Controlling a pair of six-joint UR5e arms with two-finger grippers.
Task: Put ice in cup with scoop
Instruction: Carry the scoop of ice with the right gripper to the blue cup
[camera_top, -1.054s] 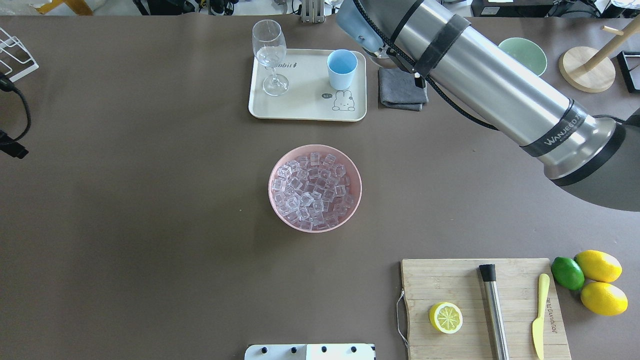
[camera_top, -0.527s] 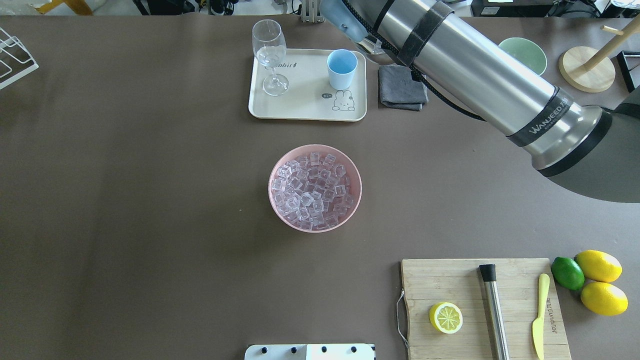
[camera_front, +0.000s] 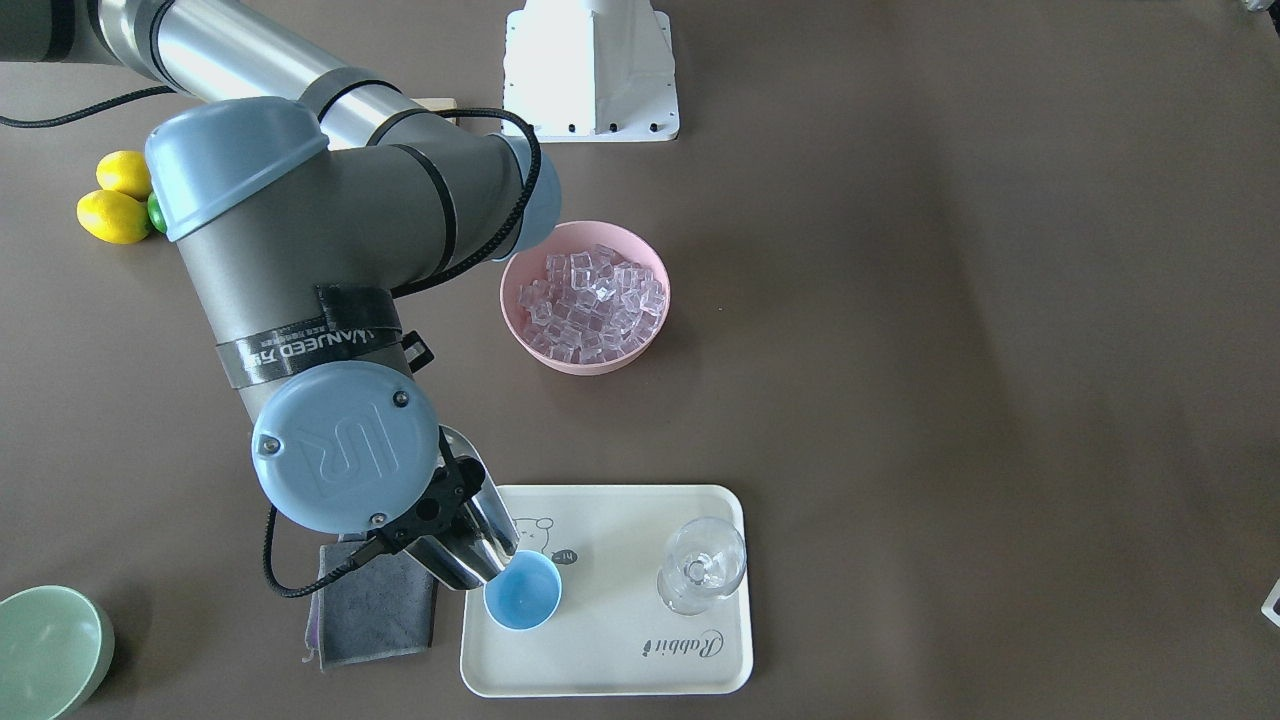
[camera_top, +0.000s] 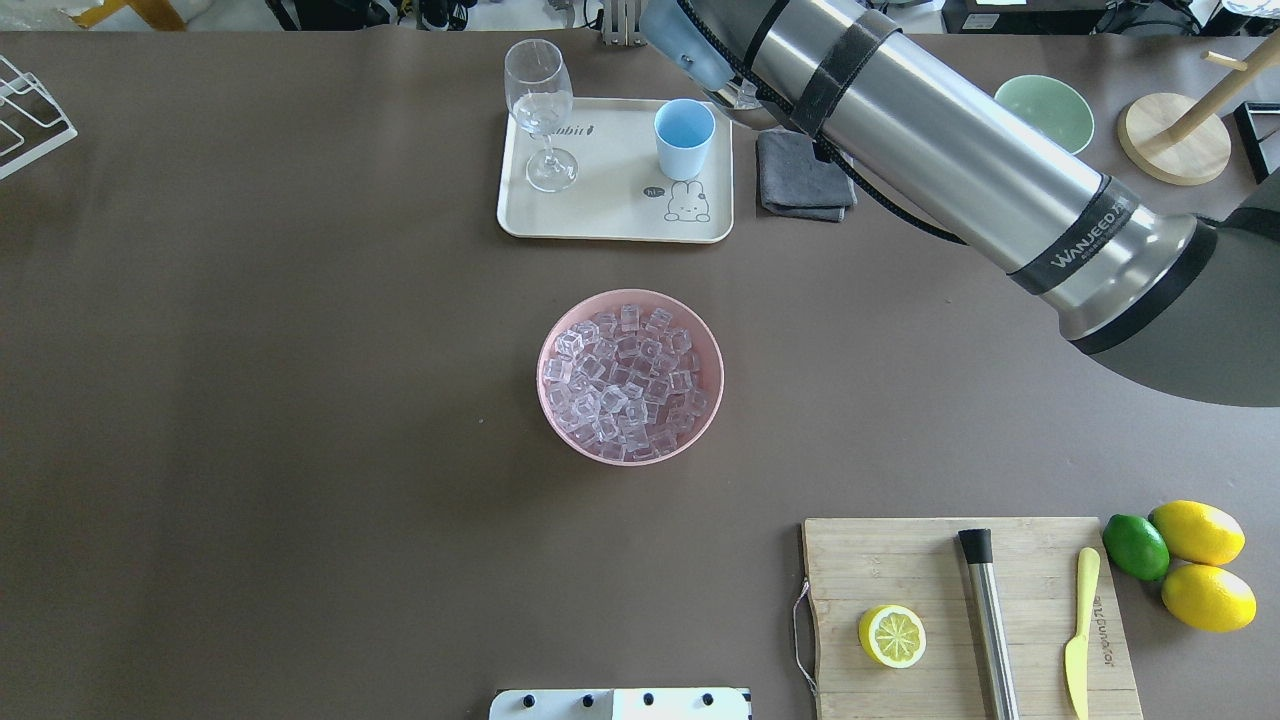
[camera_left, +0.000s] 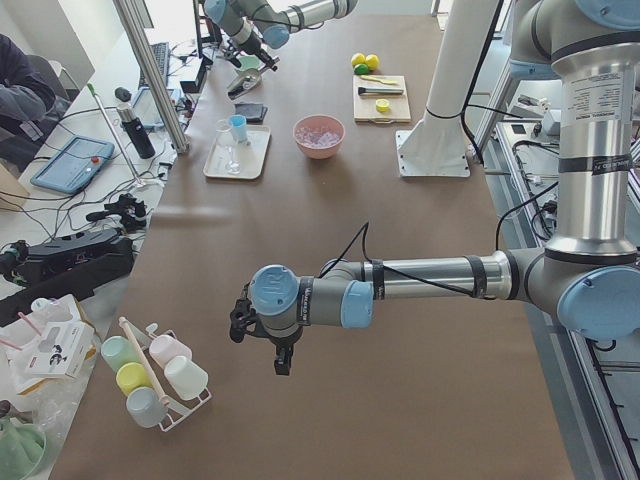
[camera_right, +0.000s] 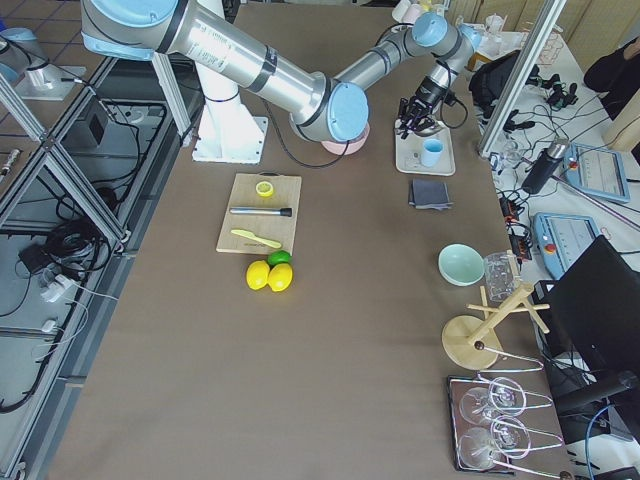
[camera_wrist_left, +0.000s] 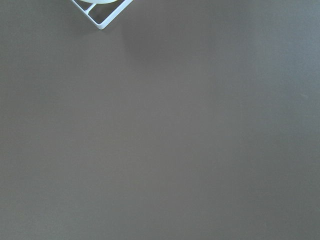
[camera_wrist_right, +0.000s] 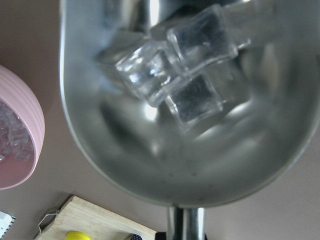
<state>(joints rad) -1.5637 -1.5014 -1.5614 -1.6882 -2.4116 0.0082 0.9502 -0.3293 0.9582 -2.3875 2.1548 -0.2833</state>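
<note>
My right gripper (camera_front: 440, 506) is shut on the handle of the steel scoop (camera_front: 468, 548). The scoop is tilted down, with its lip right at the rim of the light-blue cup (camera_front: 522, 592), which stands on the cream tray (camera_front: 620, 660). In the right wrist view the scoop's trough (camera_wrist_right: 150, 165) holds three ice cubes (camera_wrist_right: 202, 37). The rest of the ice (camera_top: 628, 378) is heaped in the pink bowl (camera_top: 712, 345) at mid-table. The cup (camera_top: 684, 137) looks empty from overhead. My left gripper (camera_left: 262, 330) shows only in the left side view; I cannot tell whether it is open.
A wine glass (camera_top: 540, 105) stands on the tray left of the cup. A grey cloth (camera_top: 800, 180) lies right of the tray and a green bowl (camera_top: 1045, 108) beyond it. A cutting board (camera_top: 900, 570) carries a lemon half, steel cylinder (camera_top: 988, 620) and knife.
My right arm has barely moved. The left arm's cable has left the overhead view's left edge.
</note>
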